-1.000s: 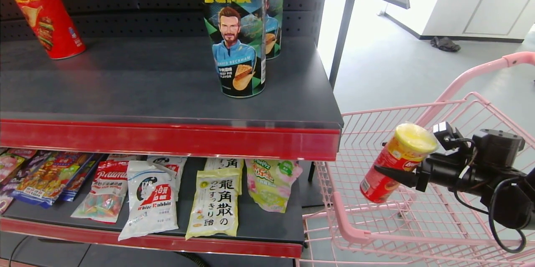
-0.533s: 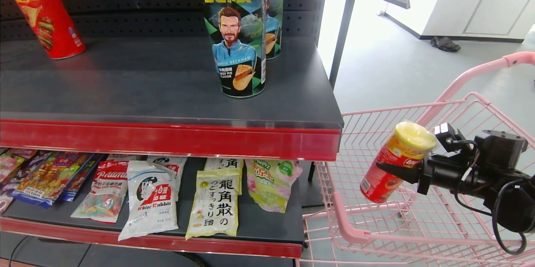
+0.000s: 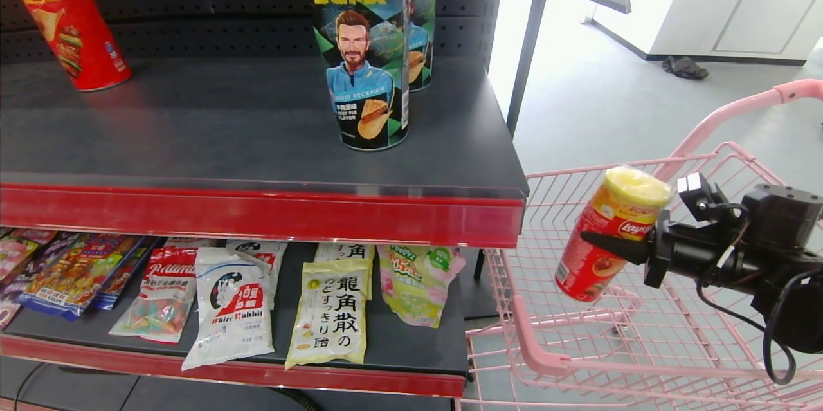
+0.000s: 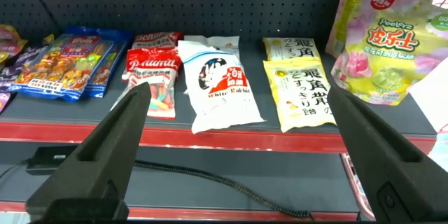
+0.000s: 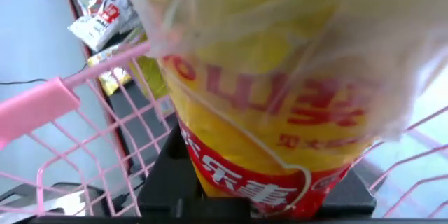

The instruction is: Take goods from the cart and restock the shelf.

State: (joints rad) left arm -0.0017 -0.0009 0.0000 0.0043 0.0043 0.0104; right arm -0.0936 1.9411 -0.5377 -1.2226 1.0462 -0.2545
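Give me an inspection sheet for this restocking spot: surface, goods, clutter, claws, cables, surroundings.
Surface: upper shelf dark, bare between the red canister and the green canisters; lower shelf lined with snack bags.
Job's things: red chip can, yellow lid, tilted, held over the pink cart.
Clutter: nothing seen.
Claws: right claw shut on the chip can; left claw open, facing the lower shelf.
Cables: black cable loops at the right arm; another runs below the lower shelf.
Surroundings: grey floor, dark bundle lying far off.

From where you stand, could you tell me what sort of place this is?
Likely a shop: red-edged dark metal shelf holding flat snack packets and tall crisp tubes, pink wire shopping cart beside it.
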